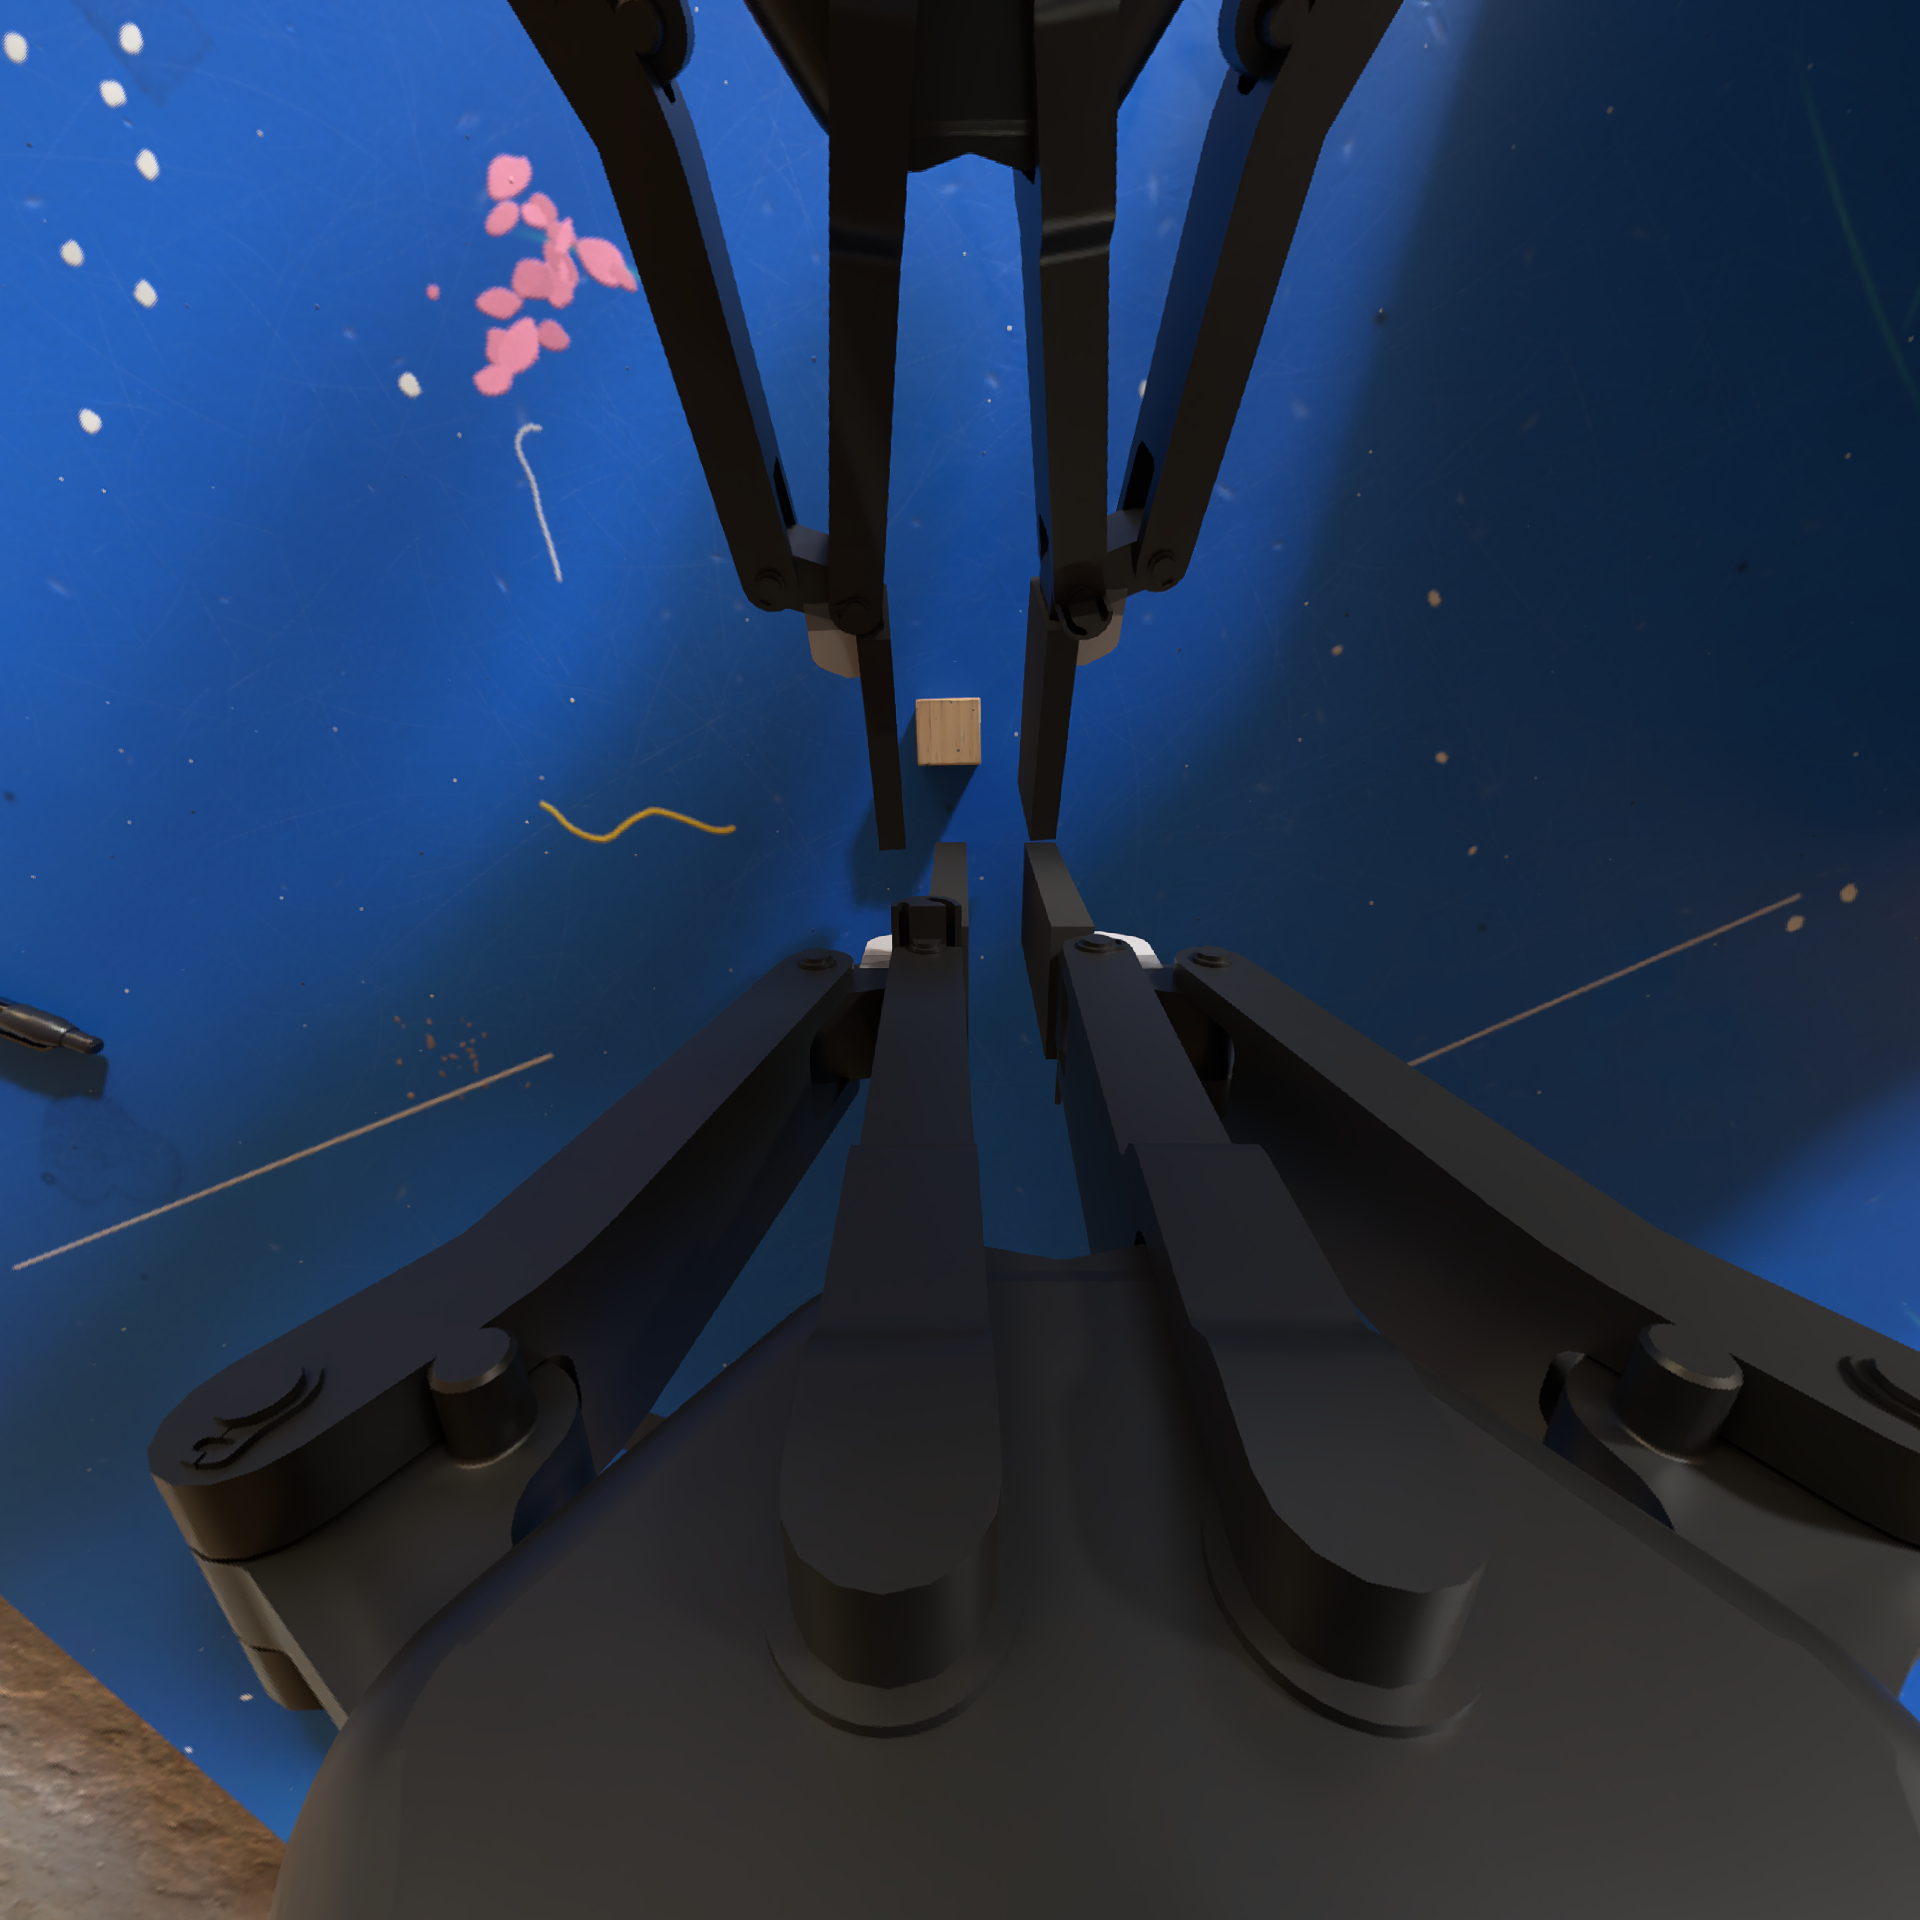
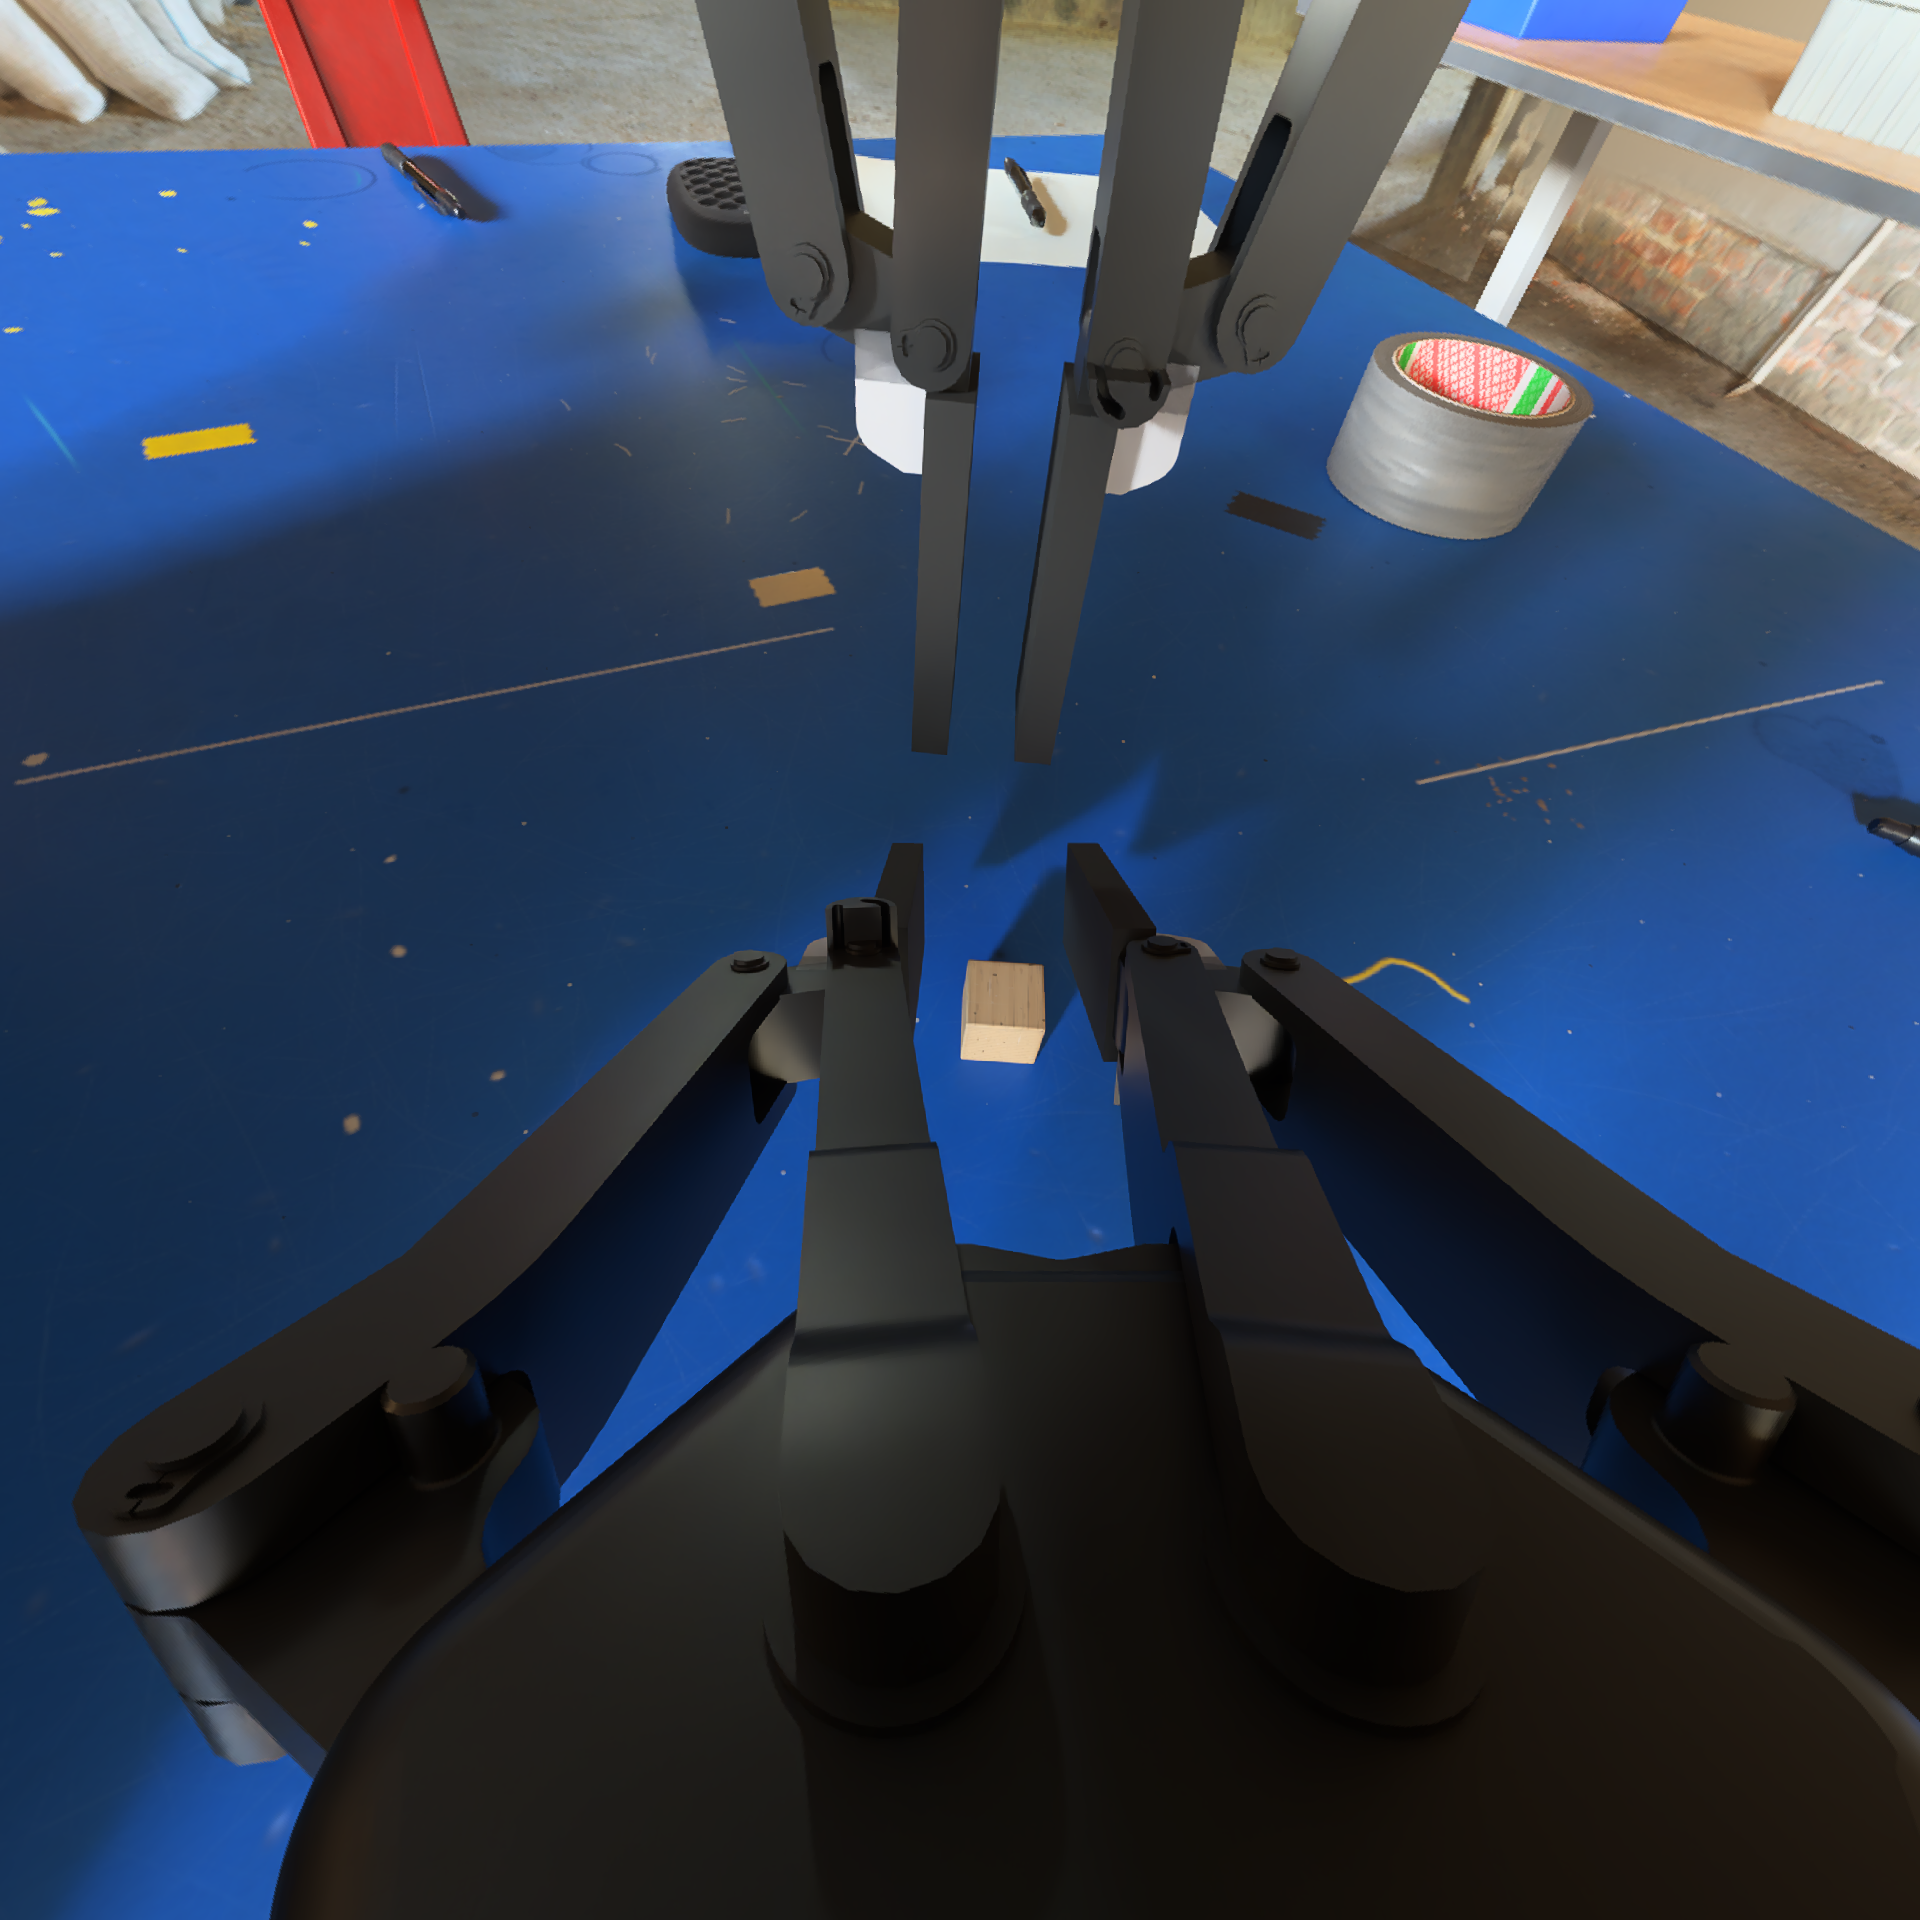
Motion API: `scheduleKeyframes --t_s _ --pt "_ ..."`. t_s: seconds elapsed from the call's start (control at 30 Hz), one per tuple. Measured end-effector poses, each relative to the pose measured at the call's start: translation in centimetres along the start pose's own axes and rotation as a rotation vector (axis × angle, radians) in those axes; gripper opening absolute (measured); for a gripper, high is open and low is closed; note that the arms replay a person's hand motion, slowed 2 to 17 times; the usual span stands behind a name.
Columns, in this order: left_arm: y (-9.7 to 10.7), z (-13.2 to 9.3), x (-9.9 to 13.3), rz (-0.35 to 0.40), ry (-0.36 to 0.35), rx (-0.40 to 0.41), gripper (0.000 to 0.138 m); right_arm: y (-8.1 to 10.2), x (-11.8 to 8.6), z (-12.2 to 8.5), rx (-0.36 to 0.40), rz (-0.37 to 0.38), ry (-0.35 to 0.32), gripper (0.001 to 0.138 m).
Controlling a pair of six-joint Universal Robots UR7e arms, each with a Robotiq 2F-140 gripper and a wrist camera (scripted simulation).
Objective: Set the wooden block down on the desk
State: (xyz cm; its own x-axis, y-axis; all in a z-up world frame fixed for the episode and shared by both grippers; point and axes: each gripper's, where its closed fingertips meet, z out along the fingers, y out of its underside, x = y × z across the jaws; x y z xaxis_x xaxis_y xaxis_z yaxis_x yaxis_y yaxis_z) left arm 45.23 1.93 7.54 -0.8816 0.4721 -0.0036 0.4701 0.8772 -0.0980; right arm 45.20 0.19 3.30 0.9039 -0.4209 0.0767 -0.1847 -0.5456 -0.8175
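Observation:
The small wooden block lies on the blue desk, free of both grippers, and casts a shadow beside it. My right gripper is open and empty, its fingers either side of the block and above it. In the left wrist view the block shows between the right gripper's fingers. My left gripper faces the right one tip to tip, empty, with a narrow gap between its fingers. It also shows in the right wrist view.
A grey tape roll stands at the far right. Pens lie at the far edge, one on white paper beside a black honeycomb object. Another pen and a yellow string lie near. The desk edge is bottom left.

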Motion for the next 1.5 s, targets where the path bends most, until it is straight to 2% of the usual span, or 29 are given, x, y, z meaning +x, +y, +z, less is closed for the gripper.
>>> scheduleKeyframes --t_s 0.17,0.37,0.8,1.03,1.23,1.5 --pt "0.01 -0.01 0.02 0.016 0.004 -0.011 0.015 -0.01 0.03 0.00 0.002 -0.002 -0.002 0.037" --pt "0.02 -0.06 -0.01 0.034 0.009 0.024 0.015 -0.01 0.06 -0.02 0.004 -0.007 -0.002 0.037" --pt "0.09 -0.17 0.15 -0.004 -0.081 0.135 0.016 -0.05 0.07 -0.05 0.010 -0.021 0.006 0.037" --pt "0.26 -0.21 0.21 -0.057 -0.034 0.172 0.019 -0.09 0.08 0.00 0.012 -0.015 0.003 0.036" --pt "0.31 -0.27 0.24 -0.088 0.019 0.152 0.022 -0.14 0.10 0.06 0.010 -0.017 0.005 0.036" --pt "0.30 -0.29 0.18 -0.090 0.026 0.160 0.022 -0.13 0.10 0.05 0.009 -0.016 0.004 0.036"
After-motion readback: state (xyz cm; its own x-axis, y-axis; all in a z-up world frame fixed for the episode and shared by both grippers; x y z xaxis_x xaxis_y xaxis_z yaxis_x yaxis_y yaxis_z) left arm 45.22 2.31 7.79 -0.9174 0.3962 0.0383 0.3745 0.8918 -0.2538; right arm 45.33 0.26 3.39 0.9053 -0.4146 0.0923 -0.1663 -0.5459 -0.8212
